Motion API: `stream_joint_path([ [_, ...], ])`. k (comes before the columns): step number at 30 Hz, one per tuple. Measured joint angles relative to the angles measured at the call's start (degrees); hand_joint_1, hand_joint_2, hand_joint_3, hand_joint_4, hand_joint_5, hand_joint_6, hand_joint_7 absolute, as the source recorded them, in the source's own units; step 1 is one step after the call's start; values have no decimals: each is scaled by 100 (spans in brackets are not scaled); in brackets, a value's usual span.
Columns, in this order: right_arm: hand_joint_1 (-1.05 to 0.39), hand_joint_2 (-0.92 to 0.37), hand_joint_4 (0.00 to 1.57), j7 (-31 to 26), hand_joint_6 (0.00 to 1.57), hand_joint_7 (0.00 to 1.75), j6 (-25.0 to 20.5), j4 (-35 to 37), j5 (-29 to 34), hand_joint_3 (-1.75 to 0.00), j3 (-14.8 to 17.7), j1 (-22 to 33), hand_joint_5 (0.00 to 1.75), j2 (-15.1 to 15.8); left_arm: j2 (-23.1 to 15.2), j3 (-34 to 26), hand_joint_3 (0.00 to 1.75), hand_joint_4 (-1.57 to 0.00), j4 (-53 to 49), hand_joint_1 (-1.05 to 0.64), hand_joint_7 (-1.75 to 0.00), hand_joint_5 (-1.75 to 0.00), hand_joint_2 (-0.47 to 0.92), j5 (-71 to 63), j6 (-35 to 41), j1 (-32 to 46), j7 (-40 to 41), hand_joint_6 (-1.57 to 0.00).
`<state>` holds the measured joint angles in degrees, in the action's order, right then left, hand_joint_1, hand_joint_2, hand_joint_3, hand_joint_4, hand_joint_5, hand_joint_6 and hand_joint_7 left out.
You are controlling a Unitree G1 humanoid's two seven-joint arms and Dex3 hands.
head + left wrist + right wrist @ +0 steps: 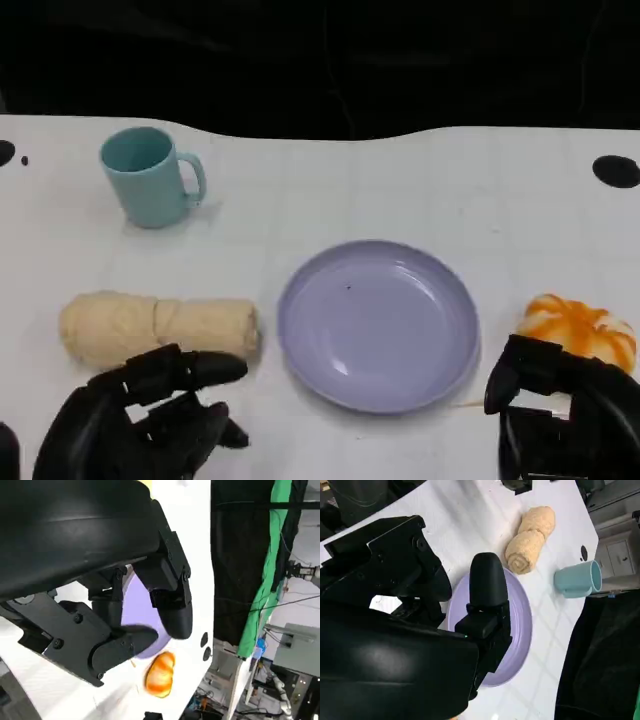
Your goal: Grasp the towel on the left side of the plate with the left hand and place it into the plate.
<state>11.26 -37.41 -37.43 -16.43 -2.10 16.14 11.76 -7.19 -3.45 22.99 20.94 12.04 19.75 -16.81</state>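
Left robot hand (140, 415) partly cropped

— Left hand (150, 405)?
— Low at the near left, empty, fingers (190, 368) apart and reaching forward and to the right.
— Touching anything?
— Cannot tell from above. From its own wrist camera, a broad black shell (75, 525) and fingers (172, 605) partly open, nothing between them.
— Right hand (560, 405)?
— Low at the near right, fingers (525, 365) bent forward, nothing in them. From its wrist camera, one finger (487, 587) straight out, another block of fingers (395, 560) beside it, a clear gap between.
— Forearms?
— Out of sight.
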Motion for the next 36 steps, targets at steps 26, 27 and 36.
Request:
stream_joint_path([
  [26, 3, -55, 81, -105, 60, 175, -361, -250, -40, -142, 28, 7, 175, -82, -1975, 1089, 4, -27, 216, -57, 0, -18, 92, -6245, -191, -1414, 302, -25],
  [27, 3, -55, 81, -110, 60, 175, -369, -251, -37, -142, 26, 6, 175, -81, -1980, 1167, 4, -27, 104, -56, 0, -18, 92, -6405, -132, -1544, 265, -25],
  [36, 2, -55, 81, -138, 60, 175, -383, -330, -31, -144, 24, 21, 175, -85, -1998, 1742, 1, -29, -1056, -55, -1, -16, 90, -7190, 250, -2588, -73, -27],
])
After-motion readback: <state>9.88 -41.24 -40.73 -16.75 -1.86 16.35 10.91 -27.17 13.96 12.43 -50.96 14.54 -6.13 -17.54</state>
